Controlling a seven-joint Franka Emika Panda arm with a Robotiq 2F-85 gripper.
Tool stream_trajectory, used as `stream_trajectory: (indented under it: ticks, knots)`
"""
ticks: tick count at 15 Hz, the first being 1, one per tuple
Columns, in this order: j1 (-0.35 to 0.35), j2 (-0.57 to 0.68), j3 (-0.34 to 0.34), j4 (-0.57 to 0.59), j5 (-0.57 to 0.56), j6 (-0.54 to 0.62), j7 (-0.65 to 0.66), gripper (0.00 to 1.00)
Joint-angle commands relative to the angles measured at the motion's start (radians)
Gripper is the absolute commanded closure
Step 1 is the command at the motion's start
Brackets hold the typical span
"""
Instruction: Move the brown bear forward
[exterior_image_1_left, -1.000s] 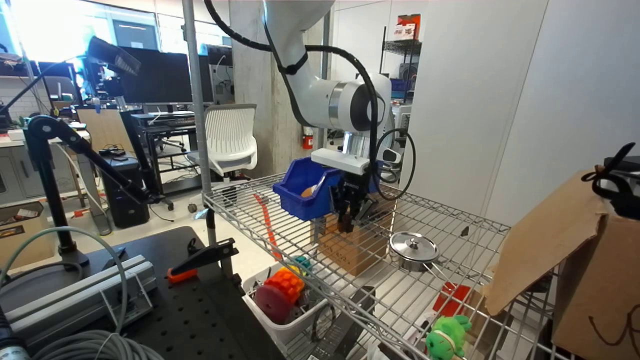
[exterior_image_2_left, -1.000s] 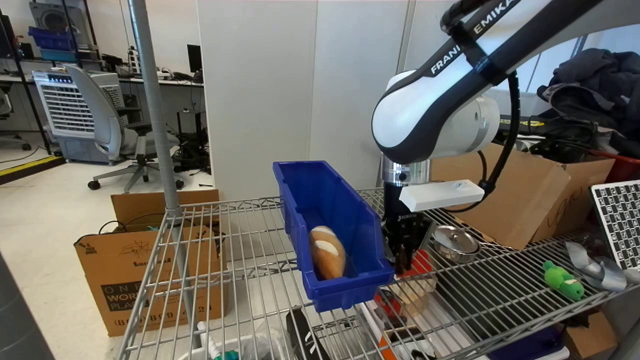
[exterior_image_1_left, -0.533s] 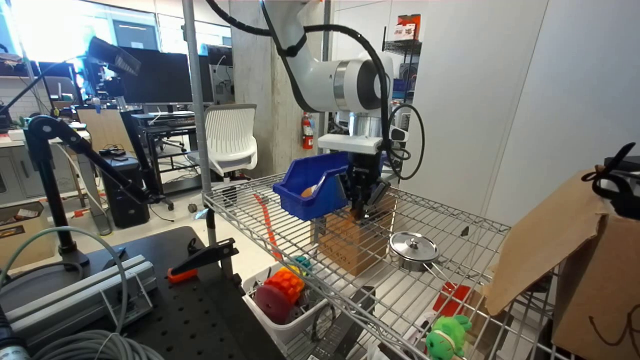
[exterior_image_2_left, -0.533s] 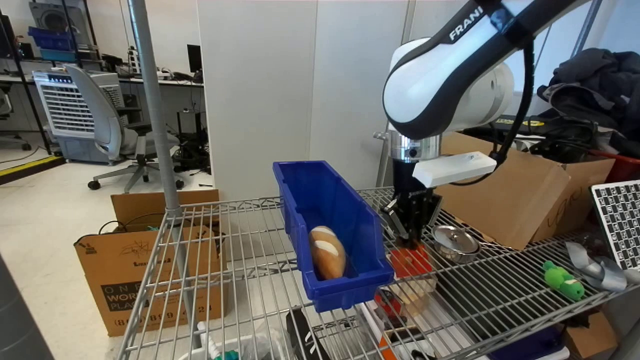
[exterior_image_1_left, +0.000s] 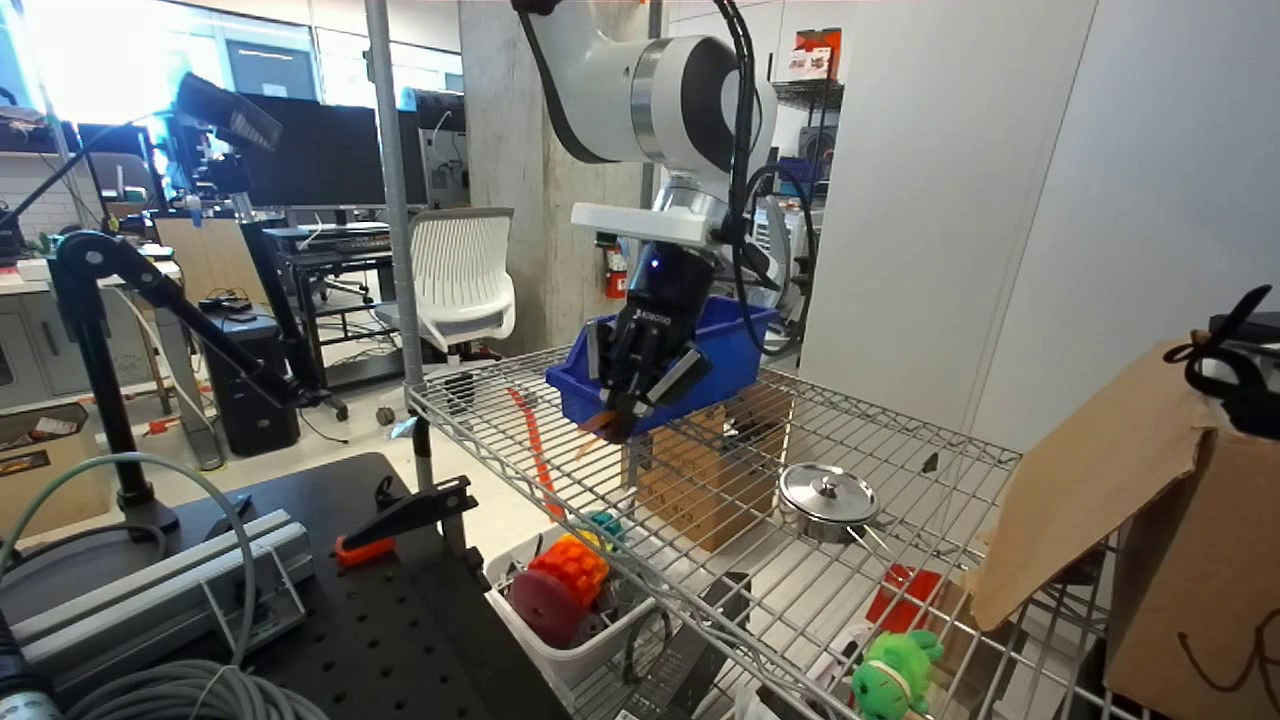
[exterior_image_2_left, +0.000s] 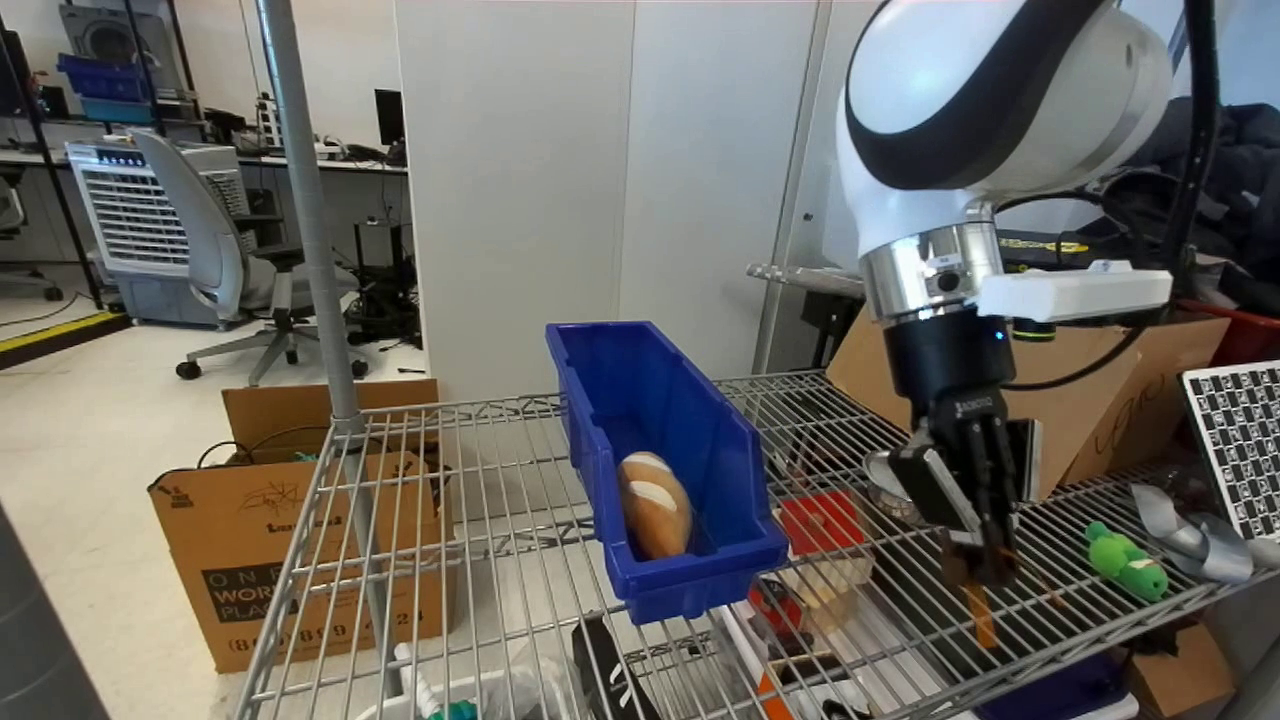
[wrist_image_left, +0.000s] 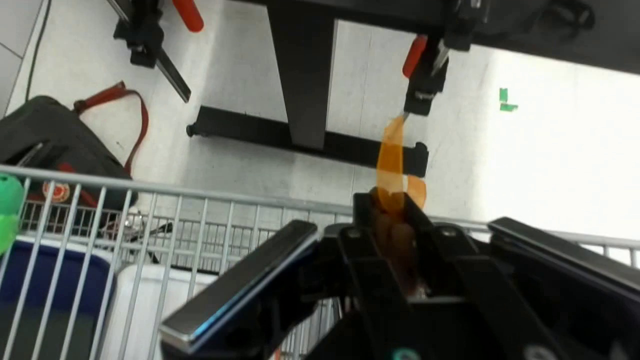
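My gripper (exterior_image_1_left: 622, 425) is shut on a small dark brown lumpy thing, which I take for the brown bear (wrist_image_left: 395, 240). It is mostly hidden between the fingers. Translucent orange strips (wrist_image_left: 391, 157) stick out past the fingertips. In an exterior view a bit of brown (exterior_image_2_left: 962, 562) shows at the fingertips, with an orange strip (exterior_image_2_left: 981, 617) hanging below. The gripper is tilted and held above the wire shelf near its front edge. In an exterior view it stands in front of the blue bin (exterior_image_1_left: 735, 350). In the wrist view the fingertips reach across the shelf's edge bar.
The blue bin (exterior_image_2_left: 690, 578) on the wire shelf (exterior_image_2_left: 480, 620) holds a bread-like toy (exterior_image_2_left: 656, 505). A lidded metal pot (exterior_image_1_left: 828, 495), a green toy (exterior_image_2_left: 1128, 562) and a large cardboard box (exterior_image_1_left: 1170, 560) are also there. A black table (exterior_image_1_left: 370, 600) with clamps stands beside the shelf.
My gripper has risen from beside the blue bin, moved to the shelf's front edge and tilted. The brown thing and orange strips move with it. The bin and pot have not moved.
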Motion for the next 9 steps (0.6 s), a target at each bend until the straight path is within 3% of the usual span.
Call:
stream_trajectory:
  ticks: [1,6,9]
  knots:
    - [-0.048,-0.016,0.001,-0.044,0.018,-0.031,-0.032,0.96]
    - [-0.098,0.060,-0.011,0.016,0.032,-0.024,-0.038,0.96]
    - [-0.093,0.143,-0.039,0.099,0.002,-0.028,0.005,0.96]
